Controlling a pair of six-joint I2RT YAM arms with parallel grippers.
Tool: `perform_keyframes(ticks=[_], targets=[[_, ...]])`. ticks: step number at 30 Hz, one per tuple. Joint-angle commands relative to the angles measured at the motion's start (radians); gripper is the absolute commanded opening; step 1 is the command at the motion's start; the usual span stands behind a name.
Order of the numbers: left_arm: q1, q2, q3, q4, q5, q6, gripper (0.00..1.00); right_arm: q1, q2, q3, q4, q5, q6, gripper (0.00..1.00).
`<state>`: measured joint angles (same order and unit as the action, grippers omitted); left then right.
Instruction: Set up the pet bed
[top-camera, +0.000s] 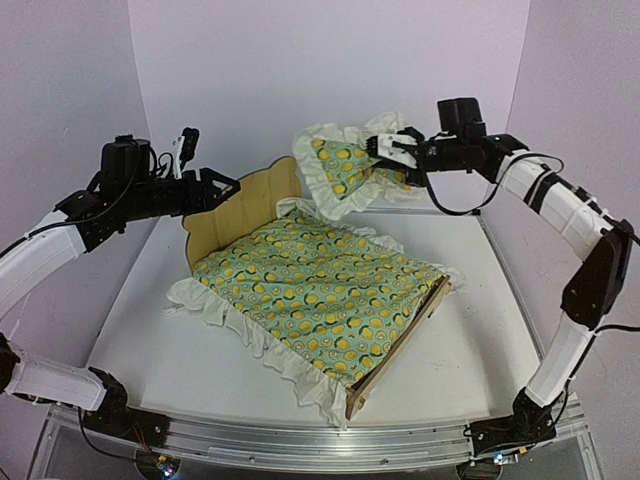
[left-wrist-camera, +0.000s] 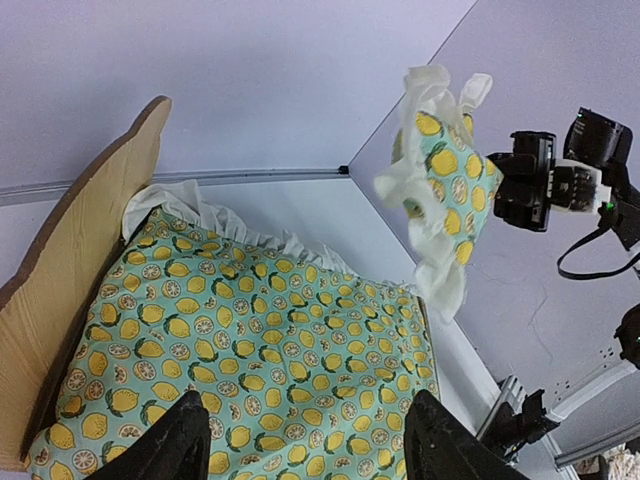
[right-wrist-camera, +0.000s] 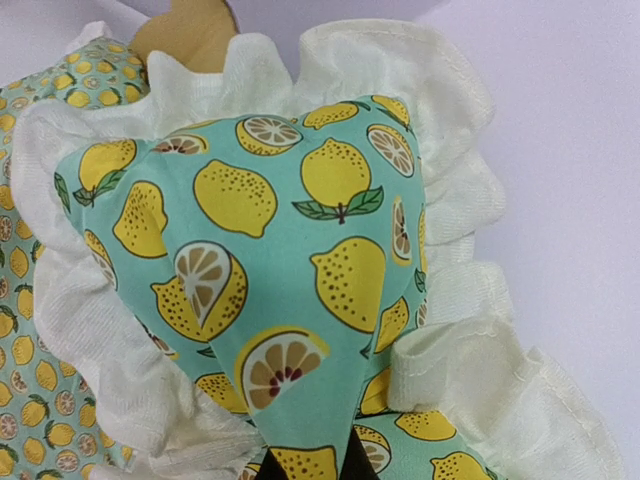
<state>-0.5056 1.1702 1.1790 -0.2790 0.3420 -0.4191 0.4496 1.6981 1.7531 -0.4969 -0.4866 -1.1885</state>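
The pet bed (top-camera: 245, 205) is a light plywood frame with a curved headboard (left-wrist-camera: 80, 260), standing aslant in the middle of the table. A lemon-print ruffled blanket (top-camera: 320, 290) lies spread over it. My left gripper (top-camera: 225, 185) hovers open beside the headboard, its dark fingers (left-wrist-camera: 175, 445) wide apart over the blanket (left-wrist-camera: 250, 340). My right gripper (top-camera: 385, 150) is shut on a small matching ruffled pillow (top-camera: 345, 165). The pillow (left-wrist-camera: 440, 190) hangs in the air behind the bed's far right corner. In the right wrist view the pillow (right-wrist-camera: 270, 260) fills the frame, pinched at the bottom by my right gripper (right-wrist-camera: 310, 468).
The white table (top-camera: 150, 330) is bounded by pale walls at the back and on both sides. A metal rail (top-camera: 300, 440) runs along its near edge. The bed's plywood foot rail (top-camera: 400, 345) points toward the front right.
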Motion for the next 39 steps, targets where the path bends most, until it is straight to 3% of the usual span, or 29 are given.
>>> perform_keyframes(ticks=[1,7,13,20,21,22,23,25,29,32,34,36,37,39], targets=[[-0.004,-0.048,0.018,0.044,-0.038,-0.013,0.65,0.090,0.179,0.127,-0.053,-0.072,-0.264,0.01],[-0.005,-0.157,-0.070,0.032,-0.064,-0.051,0.65,0.152,0.408,0.358,-0.105,-0.153,-0.295,0.00],[-0.007,-0.181,-0.101,0.017,-0.060,-0.081,0.65,0.202,0.688,0.657,-0.104,-0.157,-0.173,0.00],[-0.009,-0.188,-0.136,0.012,-0.058,-0.102,0.64,0.240,0.814,0.682,0.072,-0.044,-0.145,0.02],[-0.008,-0.188,-0.140,0.013,-0.058,-0.104,0.64,0.243,0.828,0.698,0.105,-0.012,-0.073,0.27],[-0.008,-0.187,-0.141,0.014,-0.058,-0.104,0.64,0.246,0.830,0.712,0.147,0.027,0.006,0.60],[-0.008,-0.189,-0.141,0.012,-0.062,-0.104,0.64,0.249,0.810,0.712,0.157,0.062,0.043,0.77],[-0.008,-0.194,-0.146,0.011,-0.081,-0.104,0.65,0.268,0.703,0.620,0.177,0.153,0.090,0.96],[-0.008,-0.203,-0.149,0.007,-0.118,-0.089,0.65,0.271,0.374,0.313,0.209,0.275,0.182,0.98],[-0.008,-0.206,-0.143,-0.014,-0.193,-0.056,0.66,0.249,0.134,0.075,0.198,0.507,0.287,0.98],[-0.002,-0.219,-0.130,-0.055,-0.314,-0.055,0.69,0.195,-0.009,-0.095,0.236,0.750,0.498,0.98],[0.050,-0.241,-0.123,-0.069,-0.381,-0.049,0.72,0.084,-0.123,-0.203,0.226,0.994,0.838,0.98],[0.099,-0.250,-0.123,-0.069,-0.390,-0.044,0.73,-0.004,-0.178,-0.230,0.138,1.030,1.005,0.98],[0.235,-0.249,-0.121,-0.065,-0.386,-0.038,0.78,-0.213,-0.321,-0.331,0.031,0.832,1.167,0.98]])
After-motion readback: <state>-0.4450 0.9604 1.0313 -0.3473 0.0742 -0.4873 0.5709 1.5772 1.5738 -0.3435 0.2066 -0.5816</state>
